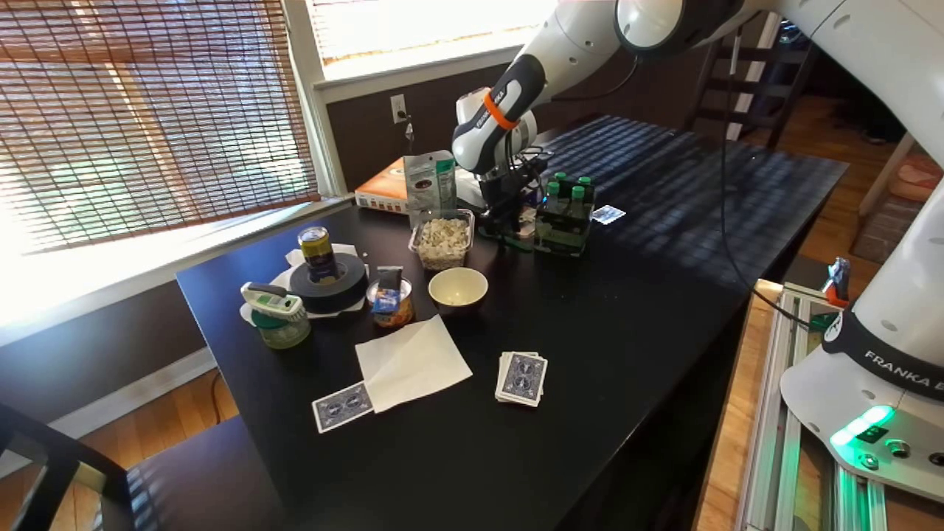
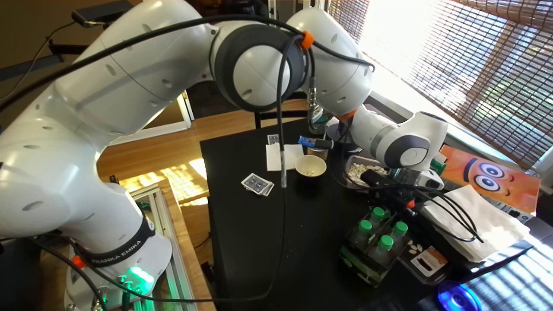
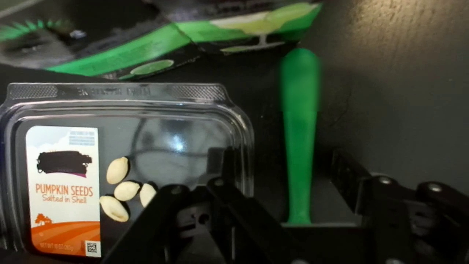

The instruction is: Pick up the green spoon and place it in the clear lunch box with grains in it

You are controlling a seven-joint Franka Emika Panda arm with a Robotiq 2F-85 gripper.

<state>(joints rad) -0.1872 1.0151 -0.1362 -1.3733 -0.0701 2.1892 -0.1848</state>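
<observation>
The green spoon [image 3: 300, 139] lies on the dark table in the wrist view. Its handle points away from my gripper [image 3: 281, 157]; the lower end is hidden behind the gripper's body. My fingers stand apart on either side of the handle, with gaps showing, so the gripper is open around it. The left finger overlaps the edge of a clear lid in the picture. In both exterior views the clear lunch box with grains [image 1: 443, 242] [image 2: 359, 171] sits close beside the gripper, filled with pale pieces.
A flat clear pumpkin seeds container [image 3: 176, 135] lies left of the spoon, several seeds on it. Just beyond stands a carrier [image 1: 560, 234] of green-capped bottles. A cream bowl [image 1: 458, 286], an upright pouch [image 1: 428, 184] and an orange box [image 2: 488, 172] are nearby.
</observation>
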